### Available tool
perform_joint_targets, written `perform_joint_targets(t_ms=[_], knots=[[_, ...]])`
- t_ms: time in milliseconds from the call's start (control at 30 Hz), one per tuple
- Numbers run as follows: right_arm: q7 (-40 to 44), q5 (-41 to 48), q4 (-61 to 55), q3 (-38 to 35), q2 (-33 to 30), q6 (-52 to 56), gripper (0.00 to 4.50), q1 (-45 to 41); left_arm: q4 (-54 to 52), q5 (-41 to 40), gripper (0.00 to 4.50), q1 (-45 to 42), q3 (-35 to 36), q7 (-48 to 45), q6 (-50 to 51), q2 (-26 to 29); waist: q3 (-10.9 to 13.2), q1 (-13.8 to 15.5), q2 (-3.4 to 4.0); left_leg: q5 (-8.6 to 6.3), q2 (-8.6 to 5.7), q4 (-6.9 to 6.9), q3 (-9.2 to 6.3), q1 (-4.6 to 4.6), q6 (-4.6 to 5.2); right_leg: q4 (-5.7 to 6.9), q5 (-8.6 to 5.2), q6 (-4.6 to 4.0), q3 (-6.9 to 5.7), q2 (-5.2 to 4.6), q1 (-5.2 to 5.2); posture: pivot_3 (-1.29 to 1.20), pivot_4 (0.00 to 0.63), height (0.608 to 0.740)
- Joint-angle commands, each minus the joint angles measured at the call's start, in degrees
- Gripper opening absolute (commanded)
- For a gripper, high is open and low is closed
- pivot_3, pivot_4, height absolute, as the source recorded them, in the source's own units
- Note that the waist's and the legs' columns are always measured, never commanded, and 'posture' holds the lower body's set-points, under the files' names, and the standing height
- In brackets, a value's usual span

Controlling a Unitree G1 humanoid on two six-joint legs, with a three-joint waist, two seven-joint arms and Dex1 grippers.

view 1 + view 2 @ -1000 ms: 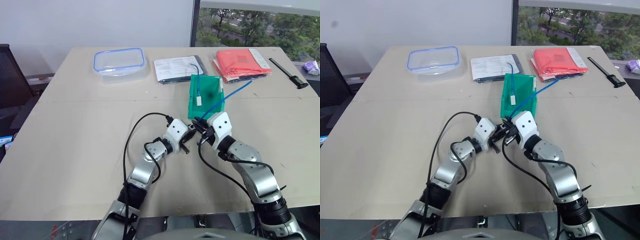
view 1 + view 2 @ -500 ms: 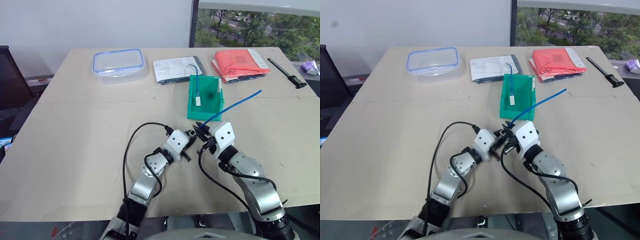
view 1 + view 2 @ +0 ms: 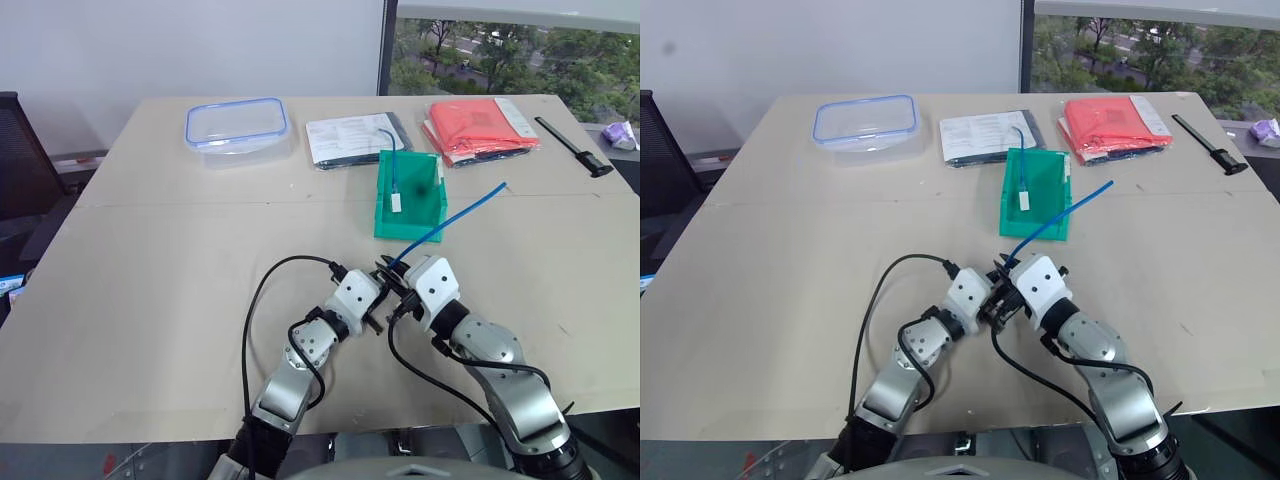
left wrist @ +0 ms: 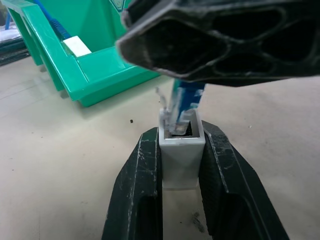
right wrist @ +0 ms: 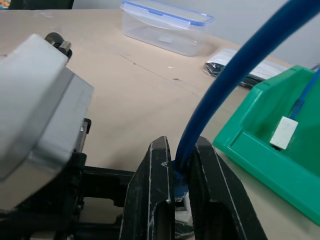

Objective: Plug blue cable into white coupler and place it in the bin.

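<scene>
My left gripper (image 4: 181, 134) is shut on the white coupler (image 4: 181, 152), a small white block with its socket facing the right gripper. My right gripper (image 5: 182, 146) is shut on the blue cable (image 5: 225, 85) just behind its clear plug. The plug (image 4: 172, 117) sits in the mouth of the coupler's socket. In the head views both grippers meet tip to tip (image 3: 385, 297) over the table, in front of the green bin (image 3: 428, 210). The cable (image 3: 450, 222) rises from there up and to the right, its free end in the air.
The bin (image 4: 95, 70) holds a narrow white piece (image 3: 397, 202) and a thin darker blue cable. Behind it lie papers (image 3: 355, 138), a clear box with a blue-rimmed lid (image 3: 238, 125), a red folder (image 3: 485, 125) and a black tool (image 3: 577, 147).
Both grippers have drawn back together from the bin's front lip toward the robot, still holding the coupler and the cable. The cable's free end has dropped slightly.
</scene>
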Motion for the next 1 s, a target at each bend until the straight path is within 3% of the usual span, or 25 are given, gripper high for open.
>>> perform_joint_targets(t_ms=[33, 700, 1000], knots=[[0.48, -0.08, -0.84, 0.69, -0.31, 1.64, 0.0, 0.35, 0.82, 1.24, 0.4, 2.34, -1.75, 0.06, 2.27, 0.62, 0.0, -0.03, 0.0, 0.0, 0.0, 0.0, 0.0, 0.0, 0.0, 0.0, 0.0, 0.0, 0.0, 0.0, 0.0, 0.0, 0.15, 0.737], [-1.39, -1.07, -2.8, -2.15, -1.31, 7.98, 0.0, 1.43, 0.33, 1.22, 0.4, 3.45, -2.56, 0.88, 3.64, -0.03, -0.7, -0.03, 0.13, -0.01, 0.02, -0.03, 0.0, 0.02, 0.0, -0.02, -0.01, -0.01, -0.02, -0.02, 0.0, 0.0, 0.15, 0.737], [-0.53, -1.19, 1.51, 1.36, -0.49, 11.93, 0.0, -1.32, 0.33, 1.37, 0.4, 3.42, -2.93, 1.18, 3.67, -0.15, -0.92, -0.05, 0.16, -0.02, 0.02, -0.03, 0.0, 0.03, 0.02, -0.05, -0.01, -0.01, -0.02, -0.03, 0.0, 0.0, 0.15, 0.737]])
